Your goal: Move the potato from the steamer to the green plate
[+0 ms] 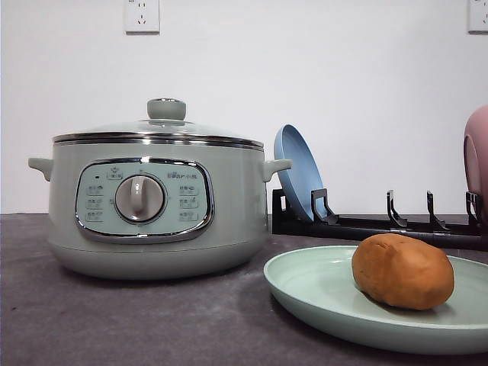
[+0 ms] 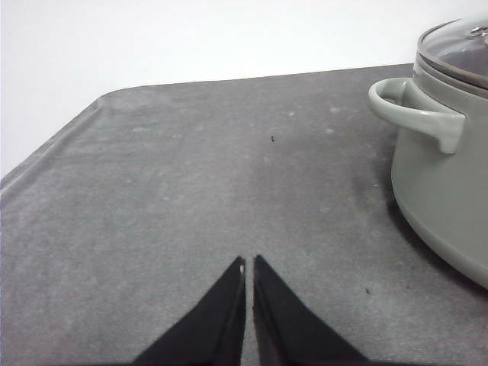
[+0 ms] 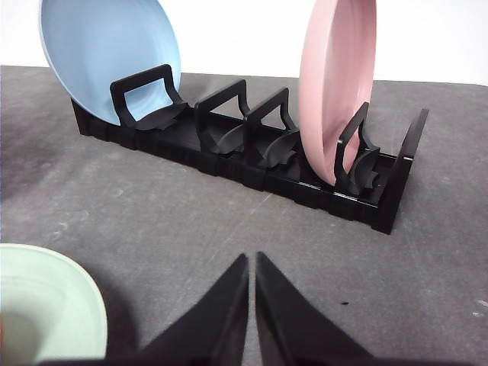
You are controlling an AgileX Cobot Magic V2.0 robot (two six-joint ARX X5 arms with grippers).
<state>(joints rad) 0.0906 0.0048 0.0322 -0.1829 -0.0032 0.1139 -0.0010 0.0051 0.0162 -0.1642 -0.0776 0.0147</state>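
The orange-brown potato lies on the pale mint green plate at the front right of the table. To its left stands the sage-green steamer with its glass lid on; its side handle and wall show in the left wrist view. My left gripper is shut and empty over bare grey table beside the steamer. My right gripper is shut and empty, with the green plate's rim beside it and the dish rack beyond.
A black dish rack stands behind the plate, holding an upright blue plate and an upright pink dish. The blue plate leans just right of the steamer. The grey table's rounded corner lies left of the steamer.
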